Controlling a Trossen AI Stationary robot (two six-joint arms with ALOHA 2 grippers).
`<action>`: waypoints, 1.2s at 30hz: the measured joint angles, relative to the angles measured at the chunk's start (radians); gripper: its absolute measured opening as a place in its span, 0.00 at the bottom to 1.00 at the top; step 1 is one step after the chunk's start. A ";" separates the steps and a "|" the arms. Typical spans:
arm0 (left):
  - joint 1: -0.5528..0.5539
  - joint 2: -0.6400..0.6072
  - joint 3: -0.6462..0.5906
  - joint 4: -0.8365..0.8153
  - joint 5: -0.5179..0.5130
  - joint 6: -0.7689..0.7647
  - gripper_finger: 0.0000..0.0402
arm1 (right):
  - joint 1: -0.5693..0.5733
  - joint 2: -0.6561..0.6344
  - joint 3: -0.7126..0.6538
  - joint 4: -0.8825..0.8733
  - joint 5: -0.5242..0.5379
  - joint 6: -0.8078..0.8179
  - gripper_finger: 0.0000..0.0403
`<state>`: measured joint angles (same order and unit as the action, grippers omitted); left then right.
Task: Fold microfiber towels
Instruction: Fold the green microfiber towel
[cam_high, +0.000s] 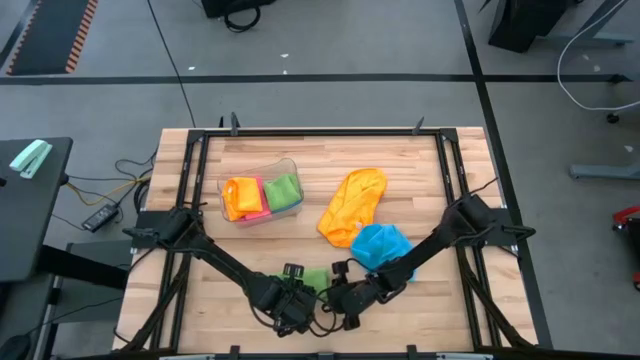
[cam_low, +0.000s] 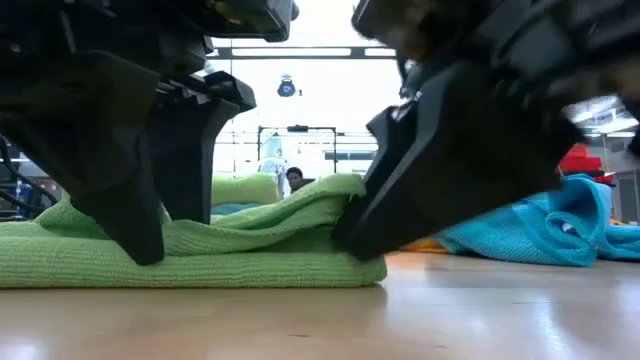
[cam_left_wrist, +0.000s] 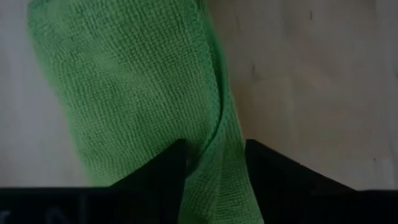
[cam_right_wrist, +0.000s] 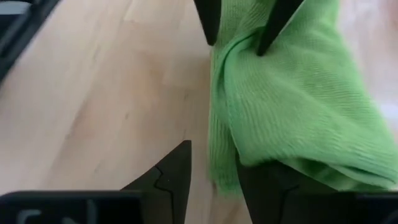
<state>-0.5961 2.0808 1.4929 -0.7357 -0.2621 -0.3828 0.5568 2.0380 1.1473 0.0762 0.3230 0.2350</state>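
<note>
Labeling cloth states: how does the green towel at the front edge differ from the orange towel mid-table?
The green towel is folded flat in layers between both grippers; the orange towel lies loose and crumpled, with no gripper on it. The green towel shows as a small patch in the high view, while the orange one spreads much wider. Both rest on the wooden table, outside the clear tub.

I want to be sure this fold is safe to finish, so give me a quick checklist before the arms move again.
1. Green towel flat and folded on table: ok.
2. Left gripper straddling towel's fold, fingers apart: ok.
3. Right gripper at towel's edge; grip: cannot tell.
4. Blue towel and orange towel clear of the fold: ok.
5. Tub away from both arms: ok.
</note>
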 joint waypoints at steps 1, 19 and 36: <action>0.000 0.000 0.000 0.000 0.000 0.000 0.45 | 0.005 -0.016 0.000 -0.025 0.000 0.004 0.33; 0.004 0.000 0.000 0.013 -0.003 -0.047 0.39 | 0.014 -0.102 -0.126 0.243 0.070 -0.165 0.33; 0.011 0.000 -0.001 0.042 -0.007 -0.031 0.43 | -0.069 0.075 -0.176 0.629 -0.011 -0.187 0.42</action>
<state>-0.5854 2.0804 1.4921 -0.6937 -0.2687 -0.4141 0.4873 2.1132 0.9715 0.7048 0.3122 0.0485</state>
